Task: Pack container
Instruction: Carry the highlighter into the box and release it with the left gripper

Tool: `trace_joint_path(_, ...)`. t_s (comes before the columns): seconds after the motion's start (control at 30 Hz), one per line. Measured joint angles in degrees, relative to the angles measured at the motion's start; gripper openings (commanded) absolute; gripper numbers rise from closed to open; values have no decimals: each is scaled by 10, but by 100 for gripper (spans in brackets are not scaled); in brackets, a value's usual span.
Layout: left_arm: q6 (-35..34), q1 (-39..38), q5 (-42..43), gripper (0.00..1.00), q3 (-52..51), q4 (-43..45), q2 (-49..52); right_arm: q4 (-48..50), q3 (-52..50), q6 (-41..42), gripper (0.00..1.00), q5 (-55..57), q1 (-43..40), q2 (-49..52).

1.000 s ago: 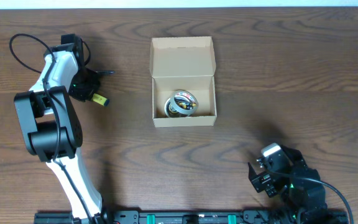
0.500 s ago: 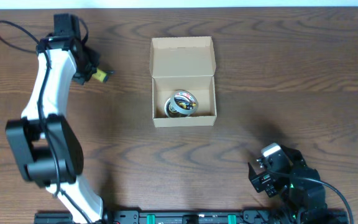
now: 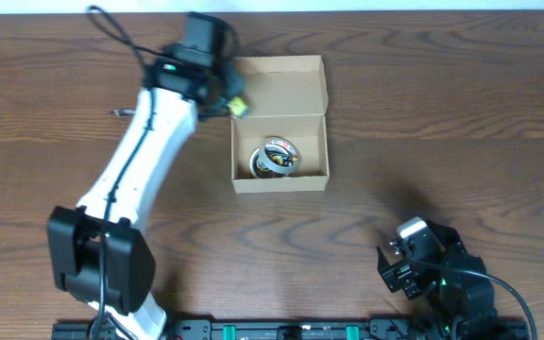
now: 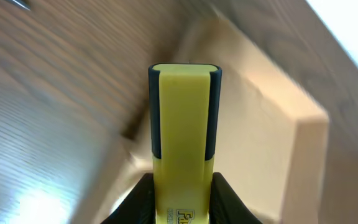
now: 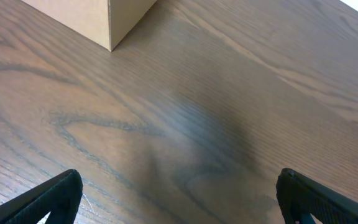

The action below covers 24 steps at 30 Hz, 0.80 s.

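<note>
Over container lid (image 3: 281, 87): left pincer (image 3: 234, 102), moved in from left, grips yellow highlighter (image 4: 182, 143); right pincer (image 5: 179, 193) wide.

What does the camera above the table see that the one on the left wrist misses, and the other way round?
Only overhead: both arms, the right gripper resting far from the container, and a shiny round object inside it. Only left wrist: the yellow marker close up, with dark sides and printed lettering. Both: the left gripper holding that marker at the container's edge, above the wooden table.
</note>
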Motion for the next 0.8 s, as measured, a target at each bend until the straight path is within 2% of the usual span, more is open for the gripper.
trace_joint_path(0.2,-14,-64,-5,22,0,-6,0,0,0,0,99,0,0,0)
trace_joint_path(0.37,-62,-90,-20,22,0,-31,0,0,0,0,99,0,0,0)
trace_joint_path(0.8,-282,-111,-24,22,-15,-23,83,0,0,0,99,0,0,0)
